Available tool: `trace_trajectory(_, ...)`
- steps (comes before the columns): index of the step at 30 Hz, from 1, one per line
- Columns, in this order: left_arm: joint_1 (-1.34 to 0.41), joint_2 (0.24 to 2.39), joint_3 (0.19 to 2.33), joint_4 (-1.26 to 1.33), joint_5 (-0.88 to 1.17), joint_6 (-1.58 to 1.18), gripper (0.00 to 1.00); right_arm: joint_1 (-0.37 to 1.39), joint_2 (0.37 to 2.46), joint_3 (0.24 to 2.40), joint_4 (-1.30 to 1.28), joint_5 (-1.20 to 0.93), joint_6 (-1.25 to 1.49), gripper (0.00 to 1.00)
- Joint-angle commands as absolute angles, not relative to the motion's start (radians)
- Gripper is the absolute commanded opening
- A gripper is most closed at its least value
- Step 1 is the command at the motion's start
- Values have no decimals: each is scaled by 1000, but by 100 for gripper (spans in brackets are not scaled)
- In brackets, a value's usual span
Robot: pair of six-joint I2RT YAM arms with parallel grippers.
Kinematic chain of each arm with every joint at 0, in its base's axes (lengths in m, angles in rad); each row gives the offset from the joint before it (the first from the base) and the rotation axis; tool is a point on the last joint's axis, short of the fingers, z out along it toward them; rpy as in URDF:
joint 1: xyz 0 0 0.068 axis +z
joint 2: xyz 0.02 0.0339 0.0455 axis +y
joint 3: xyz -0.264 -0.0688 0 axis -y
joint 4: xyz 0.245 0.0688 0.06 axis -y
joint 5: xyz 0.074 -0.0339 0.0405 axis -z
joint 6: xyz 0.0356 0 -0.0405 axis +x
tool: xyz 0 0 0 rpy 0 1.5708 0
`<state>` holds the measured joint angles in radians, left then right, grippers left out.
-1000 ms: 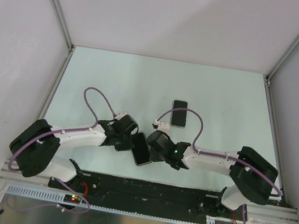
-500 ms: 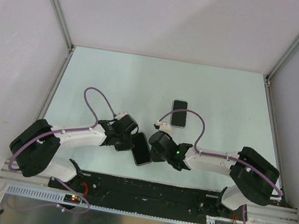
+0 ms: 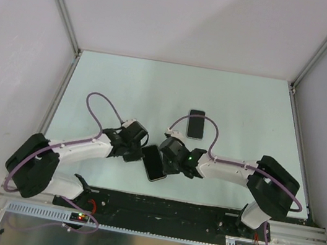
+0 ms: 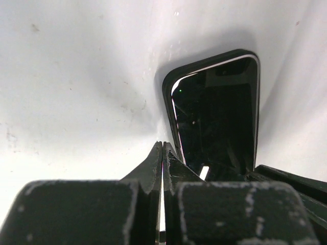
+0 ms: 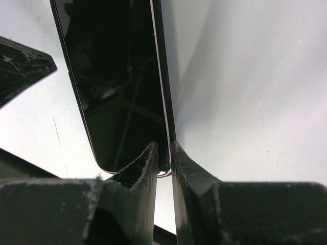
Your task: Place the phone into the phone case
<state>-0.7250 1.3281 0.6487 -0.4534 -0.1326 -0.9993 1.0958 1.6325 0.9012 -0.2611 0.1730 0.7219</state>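
Observation:
A black glossy phone [image 3: 154, 163] with a thin silver rim sits between my two grippers near the table's front edge. My right gripper [image 3: 166, 159] is slightly open at its right corner; in the right wrist view [image 5: 163, 150] one finger lies on the screen [image 5: 115, 76] and the other behind the edge. My left gripper [image 3: 140, 151] is shut and empty, its tips [image 4: 162, 147] right against the phone's left edge [image 4: 217, 115]. A second dark slab with a light rim, seemingly the phone case [image 3: 196, 124], lies flat farther back.
The pale table [image 3: 253, 112] is bounded by white walls with metal corner posts [image 3: 60, 5]. Purple cables [image 3: 100, 109] loop over both arms. A black rail [image 3: 161, 210] runs along the near edge.
Both wrists have shifted slightly left and away from the near edge, but the phone has stayed where it was. The left gripper stays shut; the right has opened slightly.

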Motion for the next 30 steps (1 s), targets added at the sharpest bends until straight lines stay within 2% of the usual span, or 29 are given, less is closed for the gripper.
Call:
trace_trajectory(1,-699,1273,701,-480,-175,-959,0,1040,1644,938,-342,79,672,22)
trace_trajectory(12,-687,1290,731,-483,-164,-948,0,911,1664,991,-276,-68,604,24)
trace_trajectory(27,-686,1304,705,-479,-161,-956,0,945,1711,992,-242,-109,606,24)
trace_trajectory(30,-686,1310,700,-476,-158,-956,0,955,1722,992,-256,-95,612,21)
